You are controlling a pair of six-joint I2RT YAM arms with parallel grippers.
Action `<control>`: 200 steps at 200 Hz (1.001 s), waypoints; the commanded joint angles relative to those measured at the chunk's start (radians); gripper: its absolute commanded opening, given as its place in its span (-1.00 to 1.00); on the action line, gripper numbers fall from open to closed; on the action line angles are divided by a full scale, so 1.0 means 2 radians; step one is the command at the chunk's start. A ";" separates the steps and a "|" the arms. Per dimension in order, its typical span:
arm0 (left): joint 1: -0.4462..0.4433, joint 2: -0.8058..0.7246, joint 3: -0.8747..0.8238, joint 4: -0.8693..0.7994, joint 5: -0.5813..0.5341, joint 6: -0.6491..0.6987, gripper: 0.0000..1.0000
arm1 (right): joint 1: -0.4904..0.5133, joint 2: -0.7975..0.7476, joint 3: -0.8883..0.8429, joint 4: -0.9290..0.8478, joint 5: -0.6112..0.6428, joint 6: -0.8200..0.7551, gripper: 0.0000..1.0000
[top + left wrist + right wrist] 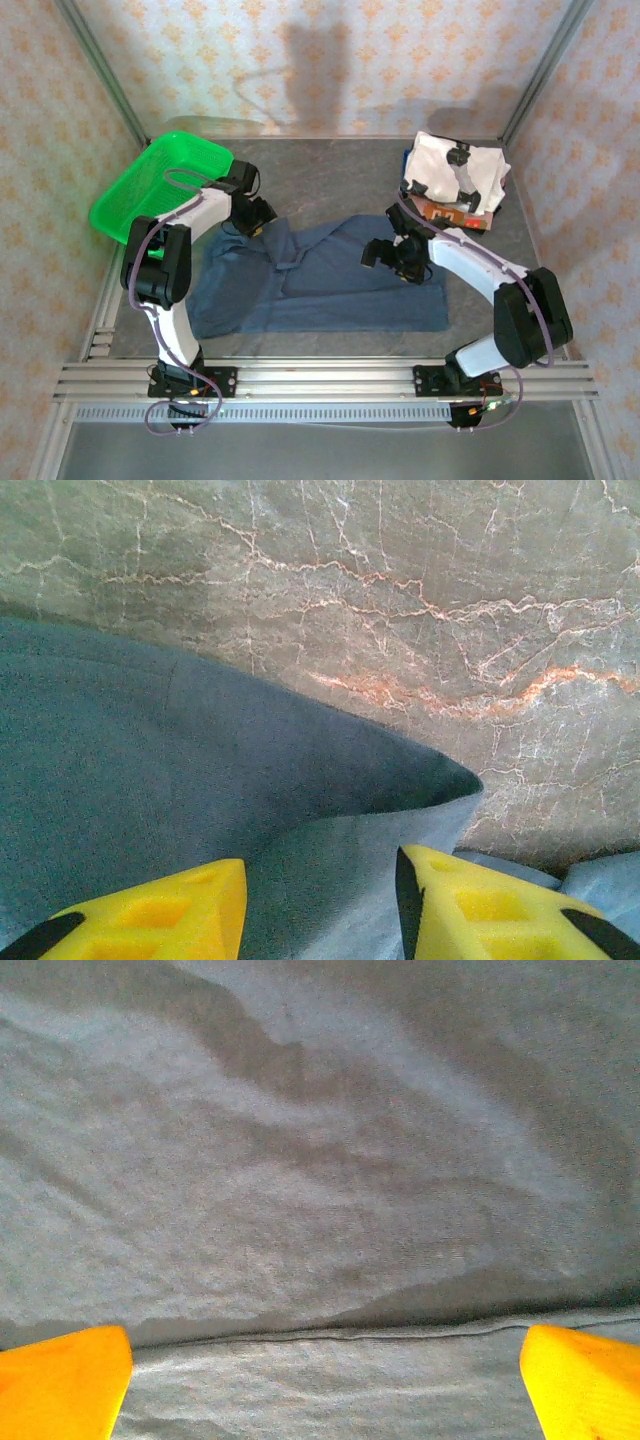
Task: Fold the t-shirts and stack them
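Slate-blue t-shirt lies spread and rumpled across the near middle of the grey marbled table, its lower hem close to the near edge. The right gripper hangs over the shirt's right half, jaws released and wide apart, with cloth and a stitched seam below them. Farther back and to the left, the left gripper sits at the shirt's far left corner, its yellow fingers partway closed with a curled fold of cloth between them; whether they pinch it cannot be told. A green mesh basket sits at the far left. At the far right, a folded white t-shirt with black patches rests on a brown-orange printed t-shirt.
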State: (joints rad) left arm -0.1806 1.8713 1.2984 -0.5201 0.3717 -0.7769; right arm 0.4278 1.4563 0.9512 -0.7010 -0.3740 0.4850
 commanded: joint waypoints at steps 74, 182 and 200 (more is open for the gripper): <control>0.003 -0.003 -0.042 0.026 0.035 0.020 -0.12 | -0.019 -0.003 0.049 -0.038 0.027 -0.014 1.00; 0.003 -0.021 -0.063 0.061 0.051 0.028 -0.56 | -0.071 -0.003 0.045 -0.044 0.031 -0.021 1.00; 0.004 -0.026 -0.057 0.054 0.045 0.032 -0.68 | -0.101 -0.002 0.044 -0.051 0.044 -0.018 1.00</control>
State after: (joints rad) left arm -0.1802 1.8671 1.1816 -0.4103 0.4683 -0.7338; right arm 0.2893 1.4563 1.0218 -0.7555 -0.3481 0.4583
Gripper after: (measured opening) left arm 0.199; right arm 0.999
